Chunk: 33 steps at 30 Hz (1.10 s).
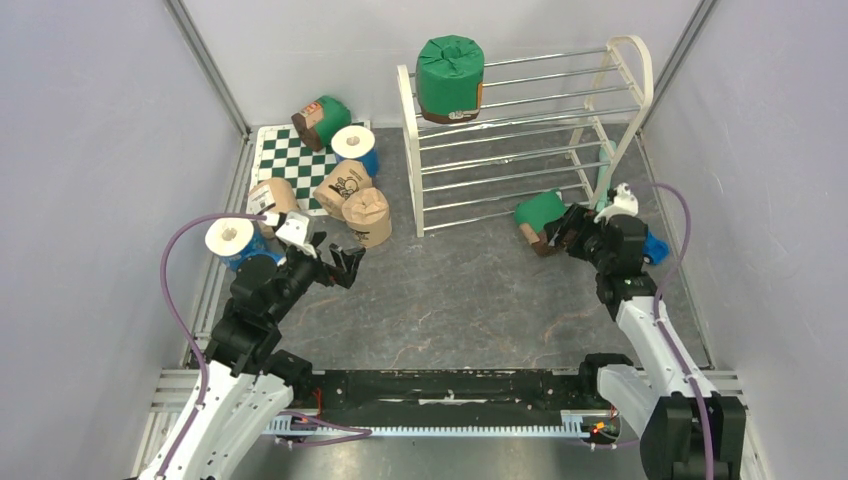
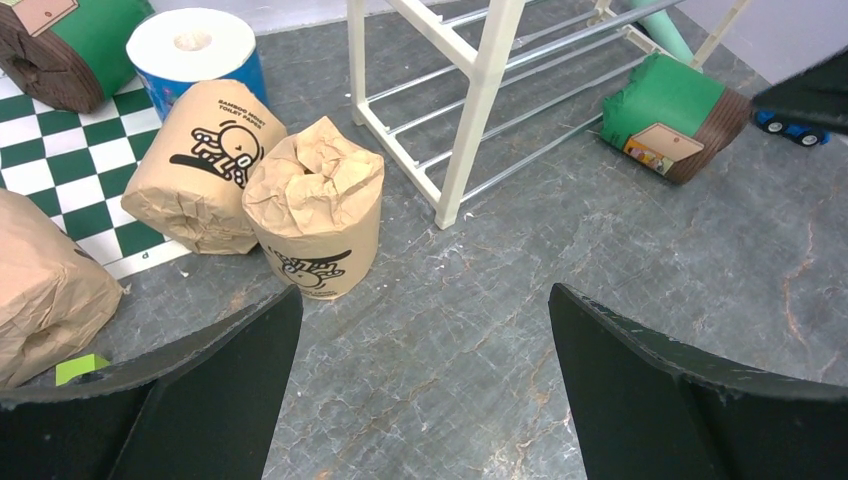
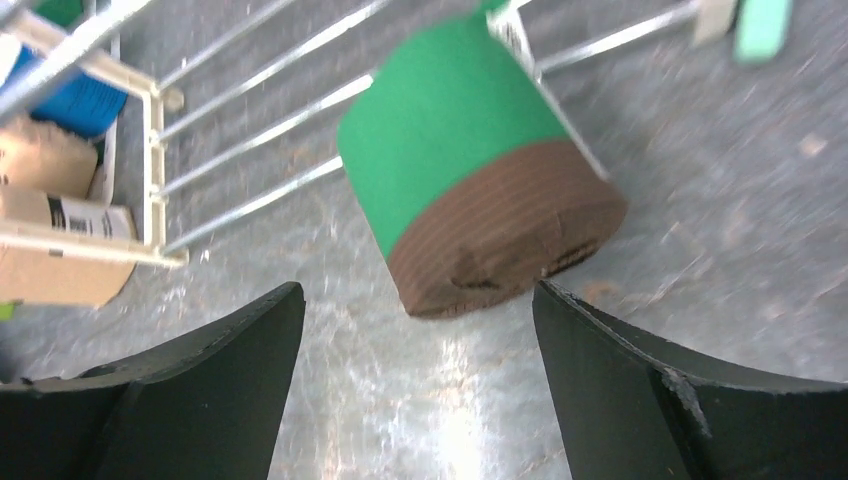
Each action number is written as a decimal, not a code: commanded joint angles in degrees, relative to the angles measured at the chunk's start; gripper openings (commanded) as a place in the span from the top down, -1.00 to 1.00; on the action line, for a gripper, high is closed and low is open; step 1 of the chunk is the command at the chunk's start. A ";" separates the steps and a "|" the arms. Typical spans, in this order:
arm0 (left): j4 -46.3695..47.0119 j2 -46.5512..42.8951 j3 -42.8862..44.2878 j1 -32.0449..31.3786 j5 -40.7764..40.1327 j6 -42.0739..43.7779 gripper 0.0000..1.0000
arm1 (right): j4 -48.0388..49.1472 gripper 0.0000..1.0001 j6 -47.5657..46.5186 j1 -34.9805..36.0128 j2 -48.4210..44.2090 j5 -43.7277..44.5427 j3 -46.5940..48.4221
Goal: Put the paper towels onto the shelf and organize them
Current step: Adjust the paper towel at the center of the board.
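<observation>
The white shelf (image 1: 411, 150) stands at the back right with one green paper towel roll (image 1: 450, 78) on its top tier. Another green roll (image 1: 540, 215) (image 3: 470, 150) lies on the floor by the shelf's lower rods, just beyond the tips of my open right gripper (image 1: 565, 228) (image 3: 418, 300), not between them. My left gripper (image 1: 340, 262) (image 2: 425, 300) is open over bare floor, near an upright tan roll (image 2: 315, 205) (image 1: 367, 215). Two more tan rolls (image 2: 205, 165) (image 2: 45, 280), a white-and-blue roll (image 2: 195, 50) and a green roll (image 2: 70, 45) lie around the mat.
A green-and-white checkered mat (image 1: 290, 160) lies at the back left. Another white-and-blue roll (image 1: 232, 242) stands beside my left arm. A small blue toy car (image 1: 655, 248) sits by my right wrist. Walls close in on both sides. The shelf post (image 2: 480, 120) is ahead of the left gripper.
</observation>
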 commanded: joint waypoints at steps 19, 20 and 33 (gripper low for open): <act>0.35 0.02 0.97 -0.09 0.41 0.42 -0.99 | -6.71 -0.93 -14.52 0.05 23.60 4.09 19.01; 0.33 -0.05 1.00 -0.08 0.33 0.42 -0.99 | -5.26 -0.93 -13.65 0.05 21.66 4.78 16.80; 0.35 0.63 1.16 -0.08 0.32 0.34 -0.99 | 6.39 -0.81 8.85 0.13 -1.54 9.64 -3.61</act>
